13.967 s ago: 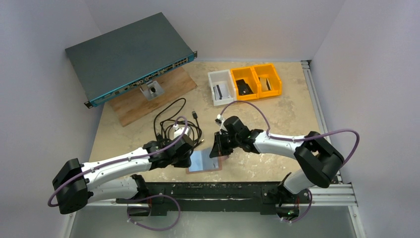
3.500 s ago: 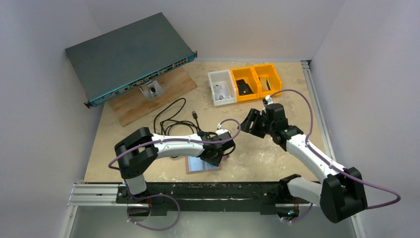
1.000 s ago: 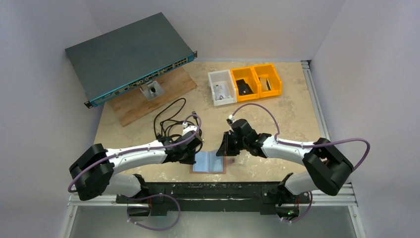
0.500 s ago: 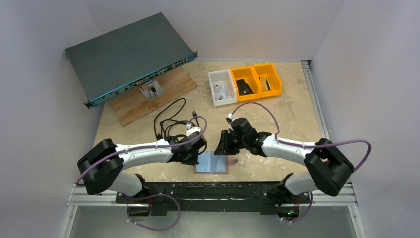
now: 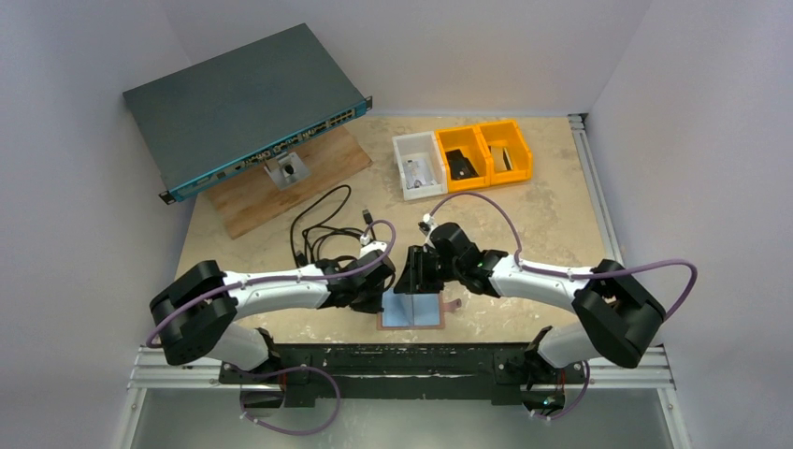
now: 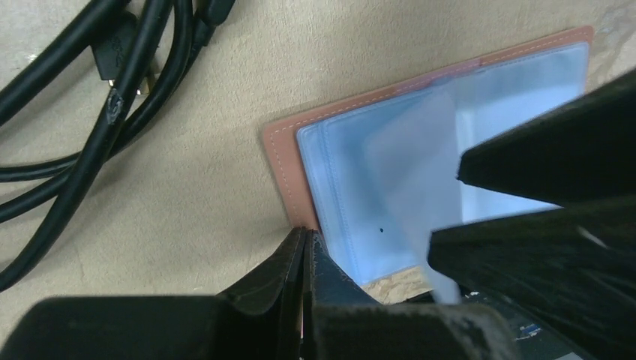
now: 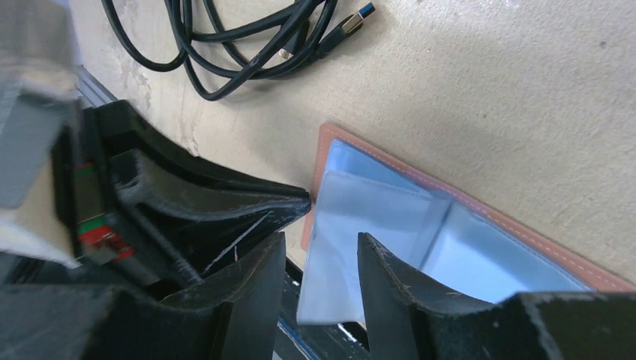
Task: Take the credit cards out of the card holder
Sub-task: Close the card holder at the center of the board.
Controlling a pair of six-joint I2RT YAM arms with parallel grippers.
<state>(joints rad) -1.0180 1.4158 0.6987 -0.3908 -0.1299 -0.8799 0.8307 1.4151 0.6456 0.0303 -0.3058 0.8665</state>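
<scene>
The card holder (image 5: pixel 411 313) lies open at the table's front edge, brown rim around pale clear pockets (image 6: pixel 352 195). My left gripper (image 5: pixel 379 297) is shut on the near left corner of its rim (image 6: pixel 304 234). My right gripper (image 5: pixel 411 285) hangs just over the holder with its jaws open (image 7: pixel 321 238). A clear pocket leaf (image 7: pixel 352 247) stands up between the right fingers (image 6: pixel 547 157) without being pinched. I see none of the credit cards in the pockets. The left fingertip (image 7: pixel 292 201) shows at the holder's corner (image 7: pixel 487 255).
A tangle of black cables (image 5: pixel 327 234) lies just behind the left gripper. A network switch (image 5: pixel 243 103) rests on a wooden board (image 5: pixel 281 182) at the back left. A white bin (image 5: pixel 406 150) and orange bins (image 5: pixel 472 140) stand at the back. The metal rail (image 5: pixel 421 360) runs below the front edge.
The card holder has slid to the right along the front edge with the left gripper, which closed on its rim. The right gripper has opened and moved left over the holder.
</scene>
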